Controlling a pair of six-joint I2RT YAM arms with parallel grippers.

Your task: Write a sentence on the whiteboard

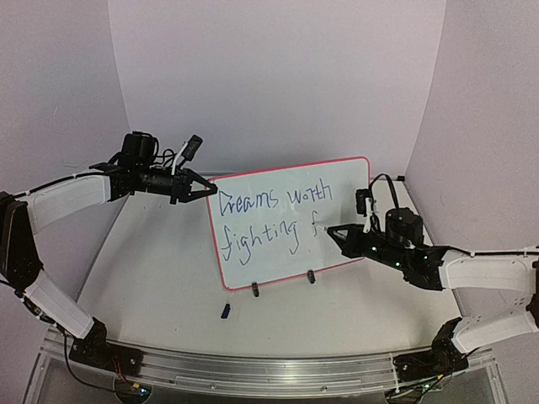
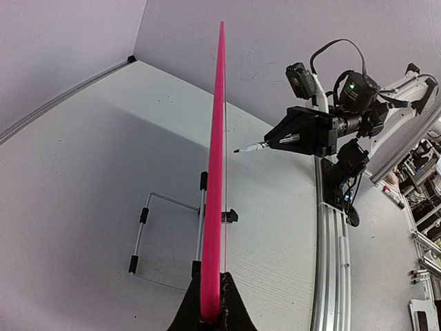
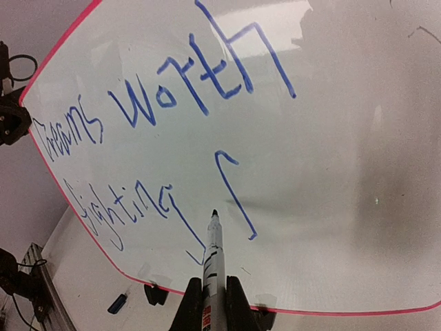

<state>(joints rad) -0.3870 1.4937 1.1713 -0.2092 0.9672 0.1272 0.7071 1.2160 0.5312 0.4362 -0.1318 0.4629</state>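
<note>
White table: whiteboard rim is clamped in left gripper jaws for bracing; marker is pinched in right gripper jaws for writing.

Robotics lab, by the look of it. Plain white tabletop boxed in by blank walls, aluminium mounting rail at 6 o'clock. Cluttered equipment shelving at 3 o'clock in the left wrist view.
</note>
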